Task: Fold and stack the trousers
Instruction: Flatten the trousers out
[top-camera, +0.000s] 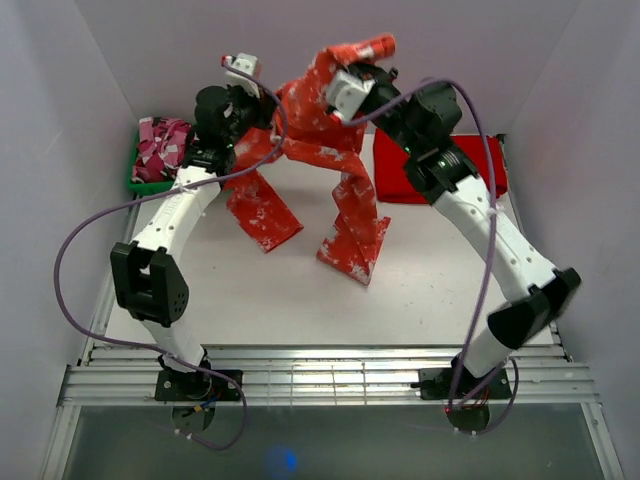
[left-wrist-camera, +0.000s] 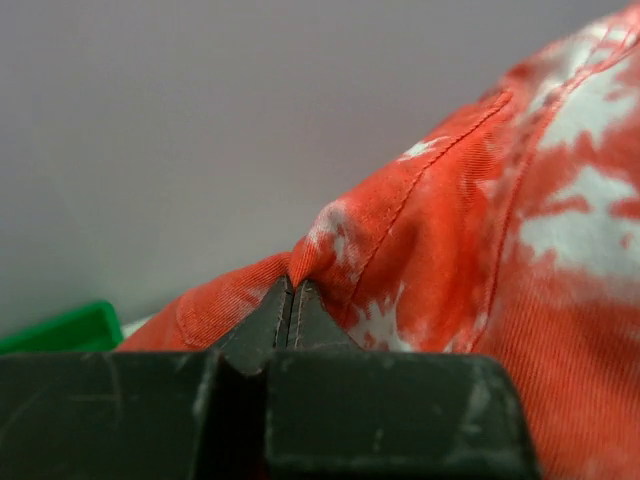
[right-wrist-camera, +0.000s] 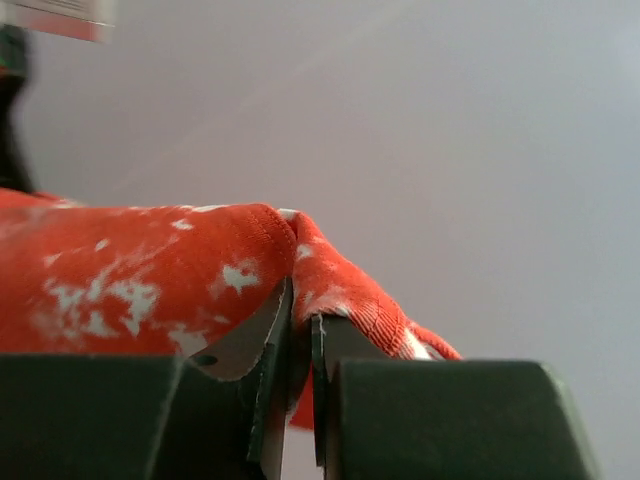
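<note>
- Since the table (top-camera: 300, 300) is where the fold must land, we judge the open stretch near us, this side of the hanging legs, the best place to lay the cloth flat.
- We hold the trousers (top-camera: 340, 190) in the air over the far half of the table, waist up and both legs hanging, their cuffs crumpled on the surface. The right leg looks twisted, so we would draw the waist taut and drag it toward the near edge, letting the legs trail out straight before lowering.
- We would steer clear of the red cloth (top-camera: 400, 180) lying far right, so the right leg does not drape across it.
- We would likewise hold the left leg off the green bin (top-camera: 140, 183) at the far left.
- Our left gripper (left-wrist-camera: 292, 290) is pinched closed on a fold by the waistband seam. The bite looks thin, so we would move without jerks.
- Our right gripper (right-wrist-camera: 300, 300) is clamped on the trousers' upper edge, with cloth squeezed between its jaws. Both grippers should travel level and together.
</note>
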